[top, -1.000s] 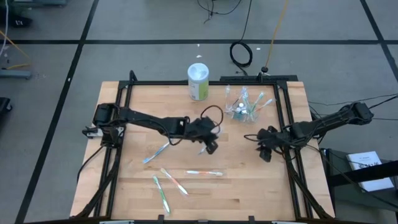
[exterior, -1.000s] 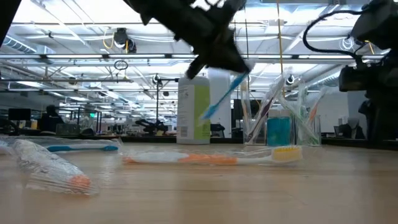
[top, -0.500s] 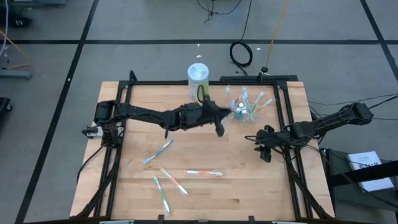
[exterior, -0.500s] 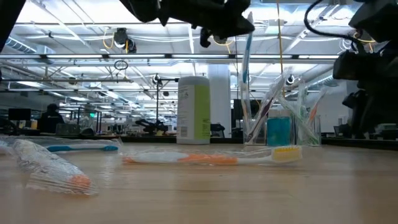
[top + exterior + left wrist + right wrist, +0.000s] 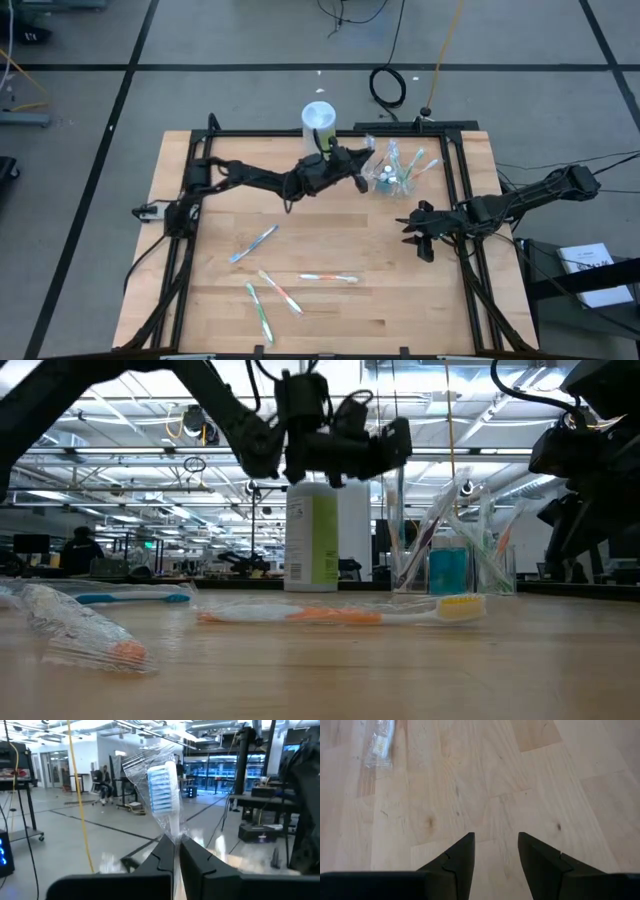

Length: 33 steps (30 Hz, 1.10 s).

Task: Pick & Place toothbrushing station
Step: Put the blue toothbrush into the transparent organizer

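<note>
Toothbrushes in clear wrappers are split between the clear plastic cup [image 5: 393,178] at the far right part of the wooden table [image 5: 330,310] and the near-left part of the board, where 4 lie loose: a blue one [image 5: 253,243], an orange one with a yellow head [image 5: 328,278], another orange one [image 5: 281,291] and a green one [image 5: 259,311]. The cup holds several brushes standing at angles, and something teal shows inside it in the low view. The left gripper [image 5: 358,172] reaches across to just beside the cup, its fingers [image 5: 165,856] pressed together on the handle of a wrapped blue toothbrush [image 5: 163,785], bristle head upward. The right gripper [image 5: 411,224] hovers over bare wood at the table's right side, well apart from the cup, with its fingers [image 5: 461,857] spread and nothing between them. A white-and-green canister [image 5: 318,124] stands at the far edge, just beside the left arm.
</note>
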Each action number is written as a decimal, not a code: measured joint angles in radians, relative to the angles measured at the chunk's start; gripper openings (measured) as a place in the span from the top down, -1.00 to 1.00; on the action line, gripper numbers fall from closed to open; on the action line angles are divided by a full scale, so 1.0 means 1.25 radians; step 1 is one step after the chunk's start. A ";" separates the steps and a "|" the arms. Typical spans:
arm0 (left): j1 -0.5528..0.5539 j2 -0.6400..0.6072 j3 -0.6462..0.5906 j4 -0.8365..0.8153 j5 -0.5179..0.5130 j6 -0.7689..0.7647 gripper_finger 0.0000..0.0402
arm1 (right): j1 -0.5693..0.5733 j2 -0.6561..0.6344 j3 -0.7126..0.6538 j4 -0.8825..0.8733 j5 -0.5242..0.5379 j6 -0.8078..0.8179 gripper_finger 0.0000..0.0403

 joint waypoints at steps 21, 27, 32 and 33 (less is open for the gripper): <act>-0.016 0.063 0.000 -0.163 0.005 -0.032 0.83 | 0.000 0.000 0.000 0.000 0.000 0.002 0.30; -0.016 0.054 0.000 -0.186 0.005 -0.046 0.65 | 0.000 0.000 0.000 0.000 0.000 0.002 0.30; -0.017 0.004 0.000 -0.316 0.005 -0.082 0.33 | 0.000 0.000 0.000 0.000 0.000 0.002 0.30; -0.019 -0.012 0.000 -0.362 0.004 -0.083 0.27 | 0.000 0.000 0.000 0.000 0.000 0.002 0.30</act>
